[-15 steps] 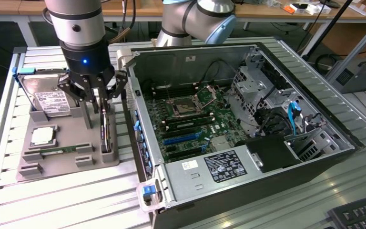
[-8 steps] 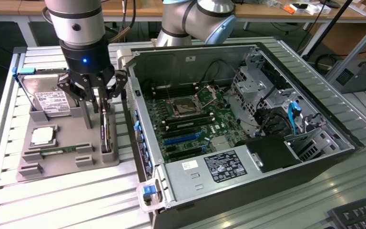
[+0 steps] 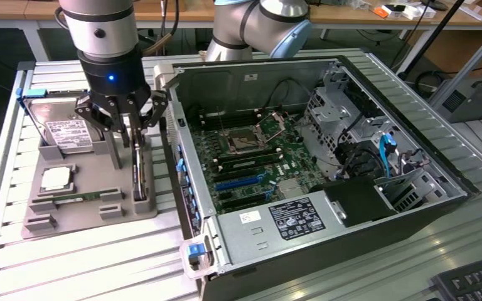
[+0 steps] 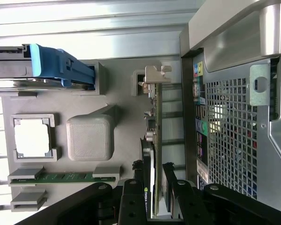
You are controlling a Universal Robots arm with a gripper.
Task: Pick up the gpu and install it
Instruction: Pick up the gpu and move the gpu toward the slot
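Nearest the wrist lens, the gripper (image 4: 153, 165) is seen with its black fingers (image 4: 133, 201) closed on either side of the gpu (image 4: 154, 117). The card stands on edge in a slot of the grey holder (image 4: 122, 89), and the fingers are gripping it. It is judged light, stiff and fragile, best taken by its flat faces near the upper edge, clear of the components. In the exterior view, the gpu (image 3: 140, 179) is found directly beneath the gripper (image 3: 128, 160), just beside the open computer case (image 3: 250, 78), not yet lifted.
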